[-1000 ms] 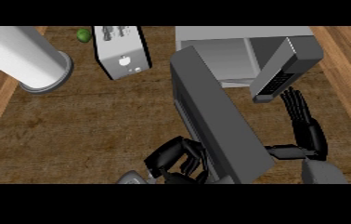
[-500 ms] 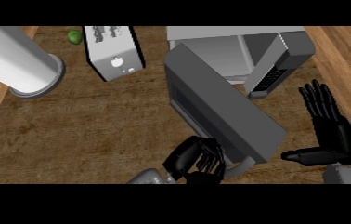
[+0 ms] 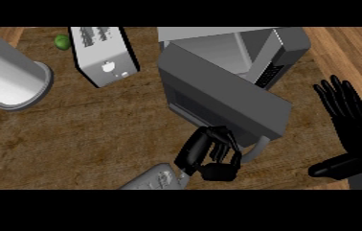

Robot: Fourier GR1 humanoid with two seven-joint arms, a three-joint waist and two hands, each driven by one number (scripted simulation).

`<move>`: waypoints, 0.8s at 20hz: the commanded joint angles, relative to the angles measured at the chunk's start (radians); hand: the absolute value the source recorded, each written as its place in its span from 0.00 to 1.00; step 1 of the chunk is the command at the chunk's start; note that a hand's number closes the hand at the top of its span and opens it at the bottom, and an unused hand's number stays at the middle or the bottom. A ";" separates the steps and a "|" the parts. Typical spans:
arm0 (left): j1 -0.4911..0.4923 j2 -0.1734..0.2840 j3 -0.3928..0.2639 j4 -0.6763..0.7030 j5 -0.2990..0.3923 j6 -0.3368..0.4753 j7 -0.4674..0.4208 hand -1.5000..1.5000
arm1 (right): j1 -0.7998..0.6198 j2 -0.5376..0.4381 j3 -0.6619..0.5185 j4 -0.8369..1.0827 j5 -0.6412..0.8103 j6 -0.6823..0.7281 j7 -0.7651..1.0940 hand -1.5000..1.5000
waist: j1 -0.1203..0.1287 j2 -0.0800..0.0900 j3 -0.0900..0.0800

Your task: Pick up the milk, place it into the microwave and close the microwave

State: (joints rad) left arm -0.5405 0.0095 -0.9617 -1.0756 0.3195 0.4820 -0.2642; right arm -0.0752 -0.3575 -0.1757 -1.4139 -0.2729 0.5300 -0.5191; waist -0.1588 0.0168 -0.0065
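Microwave [image 3: 233, 57] at the table's [image 3: 99, 124] far right, its door [image 3: 226, 98] swung partly toward the cavity. Milk is not visible; whether it stands inside cannot be told. Left robot hand [image 3: 212, 151], fingers curled and apparently holding nothing, sits against the door's lower edge beside the handle [image 3: 258, 146]. Right robot hand [image 3: 343, 115] rests open at the view's right edge, fingers up. Risk: curled fingers could slide off the edge or catch the handle, leaving the door ajar. The door's long axis runs diagonally, upper left to lower right, outer face toward the robot.
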 commanded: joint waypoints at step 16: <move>-0.308 -0.009 0.153 0.176 0.315 0.145 -0.056 1.00 | -0.055 -0.063 0.041 -0.146 -0.196 0.132 0.147 0.00 | -0.138 0.043 -0.002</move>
State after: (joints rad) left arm -0.7977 0.0004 -0.8562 -0.9230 0.5812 0.6096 -0.2945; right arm -0.1187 -0.4147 -0.1411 -1.5429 -0.4340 0.6448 -0.3939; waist -0.2771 0.0510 -0.0070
